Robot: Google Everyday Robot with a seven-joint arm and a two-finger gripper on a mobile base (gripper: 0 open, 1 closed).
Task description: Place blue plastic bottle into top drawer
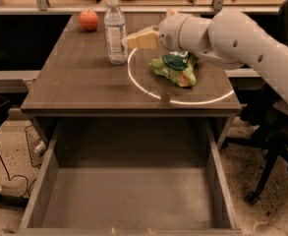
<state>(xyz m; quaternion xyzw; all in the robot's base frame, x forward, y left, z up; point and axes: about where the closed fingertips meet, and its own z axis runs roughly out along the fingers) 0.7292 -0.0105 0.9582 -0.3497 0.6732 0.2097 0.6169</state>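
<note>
One tool (129, 40) beside bottle (115, 31), top drawer (133, 200) open

The blue plastic bottle (115, 31) was clear, glossy plastic, and the claw (126, 41) just beside it smooth, cream and matt. The worktop (79, 82) and top drawer (133, 198) were dark grained wood.

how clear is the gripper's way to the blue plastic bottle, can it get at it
Probably yes. The gripper is right beside the blue plastic bottle, at about label height, with nothing between them. The green bag and the apple both lie clear of that path.
</note>
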